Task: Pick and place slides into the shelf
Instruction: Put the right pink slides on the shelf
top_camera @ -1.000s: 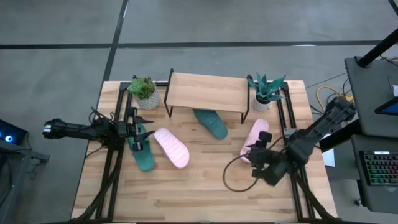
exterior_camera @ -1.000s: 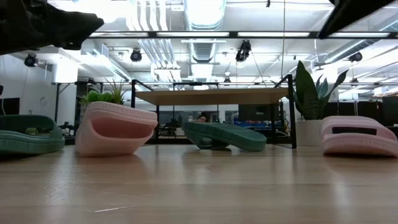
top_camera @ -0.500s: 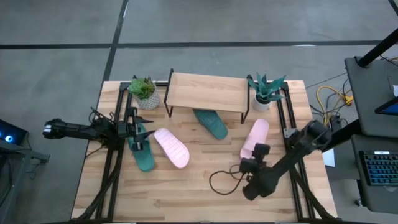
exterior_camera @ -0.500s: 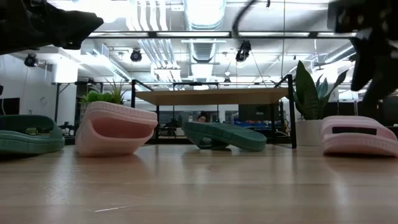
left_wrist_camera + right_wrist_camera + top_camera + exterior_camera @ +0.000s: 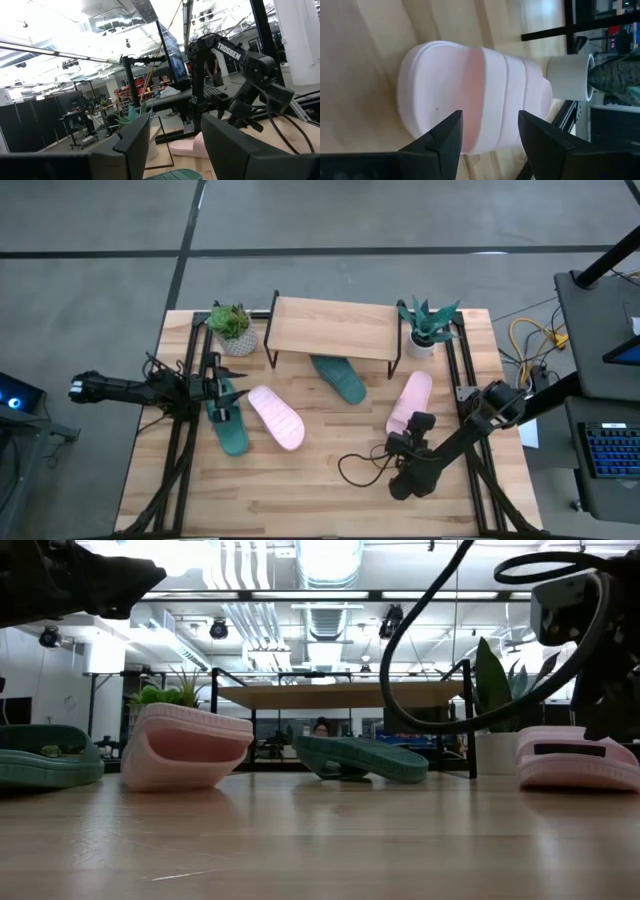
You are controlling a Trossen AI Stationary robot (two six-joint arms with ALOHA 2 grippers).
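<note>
Your right pincer [image 5: 412, 442], fingers apart and empty, hovers near the desk's [image 5: 320, 500] right edge facing a pink slide [image 5: 410, 401], while the left pincer [image 5: 222, 387], half-open, hangs over a green slide [image 5: 229, 425] by the left edge.
</note>
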